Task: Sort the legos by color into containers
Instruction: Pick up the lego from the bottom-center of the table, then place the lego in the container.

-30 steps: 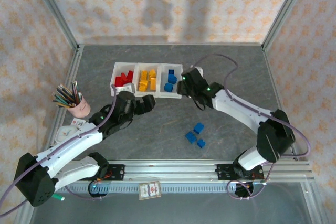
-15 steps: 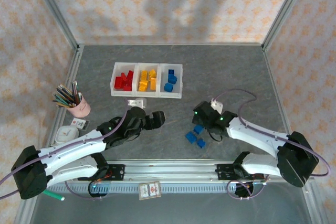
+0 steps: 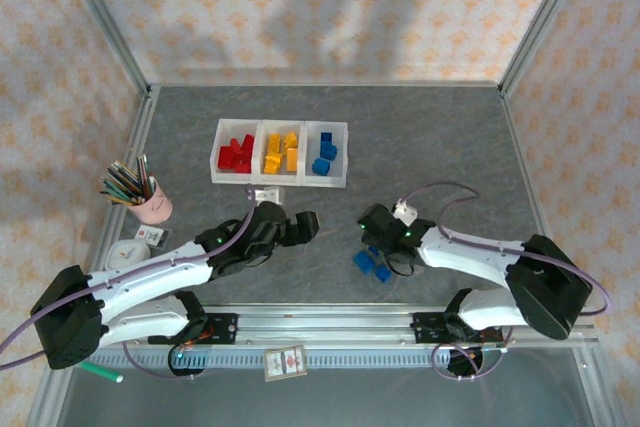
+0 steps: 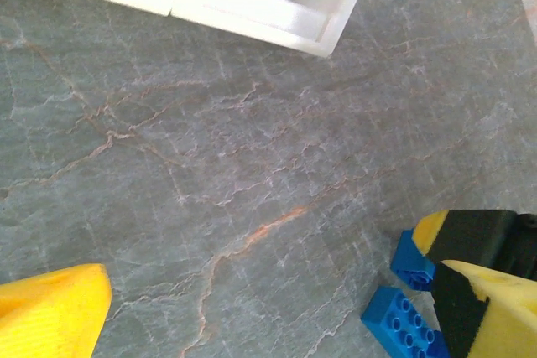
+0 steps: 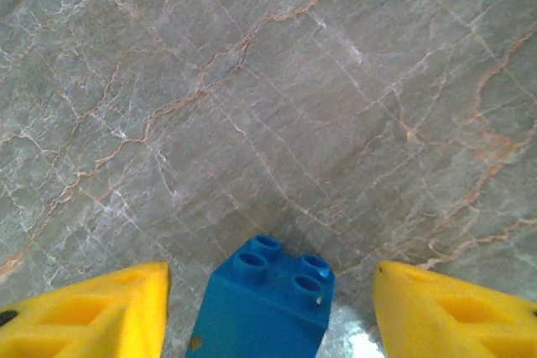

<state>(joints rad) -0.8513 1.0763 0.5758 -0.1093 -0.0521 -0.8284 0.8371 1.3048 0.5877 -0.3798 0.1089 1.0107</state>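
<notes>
Grey veined surface (image 3: 440, 147): nearest the arms, the right jaws stand part-open astride a blue lego (image 5: 267, 303), not touching, so an off-centre close could flick it into its two blue neighbours (image 3: 362, 261). Alongside, the left jaws hang wide and empty; the blue bin (image 3: 327, 183) of the tray (image 3: 240, 179) lies well beyond.

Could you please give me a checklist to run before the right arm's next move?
1. The small blue plastic toy brick centred in the right claw: ok.
2. Claw closed on it: not ok, gaps both sides.
3. The left claw open, apart from it: ok.
4. The white plastic three-compartment tray, right compartment holds only blue: ok.
5. The two neighbouring blue bricks clear of fingers: cannot tell.
</notes>
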